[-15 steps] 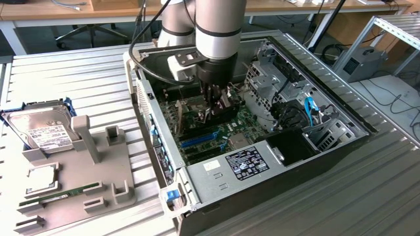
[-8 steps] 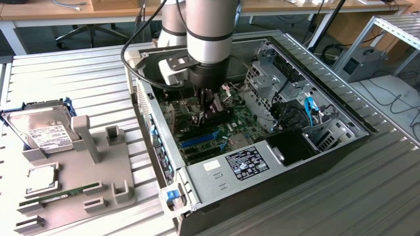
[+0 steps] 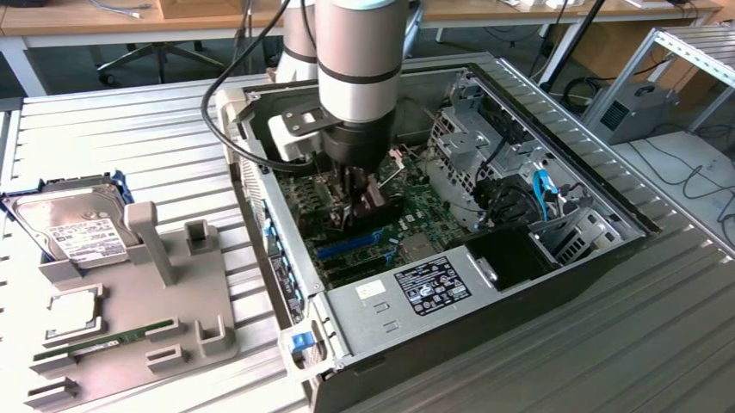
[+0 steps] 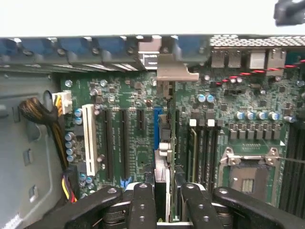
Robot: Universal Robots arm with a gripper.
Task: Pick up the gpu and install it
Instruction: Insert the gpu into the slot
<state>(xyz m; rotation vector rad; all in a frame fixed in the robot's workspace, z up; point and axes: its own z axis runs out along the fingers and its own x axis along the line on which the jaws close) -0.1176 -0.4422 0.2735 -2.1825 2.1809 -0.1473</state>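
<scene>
Wrist view, nearest first: the gripper (image 4: 167, 202) has its 2 black fingers (image 4: 143, 205) closed to a narrow gap on the gpu (image 4: 165, 157), which is seen edge-on, standing upright between them. The card runs away from the camera along the blue expansion slot (image 4: 157, 119) of the green motherboard (image 4: 133, 138); whether it is fully seated in that slot cannot be told. Its silver end bracket (image 4: 171, 71) sits at the far end, against the rear wall of the case where the blue slot clips (image 4: 95, 47) line up. Beside the card lie black slots and 1 white slot (image 4: 88, 138), with a bundle of yellow and black wires (image 4: 47, 119) plugged in past that. On the other side are the memory slots and the bare CPU socket (image 4: 250, 167).

Exterior view: a grey holder tray (image 3: 172, 318) rests on the ribbed metal table (image 3: 115, 129) at the exterior view's left, carrying a narrow green memory stick (image 3: 109, 340), a square chip (image 3: 71, 314) and a silver hard drive (image 3: 75, 228) with a white label. Just beside it lies the open computer case (image 3: 574, 249), side panel off. The arm (image 3: 358, 60) reaches down into it, and the gripper (image 3: 354, 206) is low over the motherboard (image 3: 442, 219) with the dark gpu (image 3: 365, 202) held between its fingers. Desks and a chair stand farther back.
</scene>
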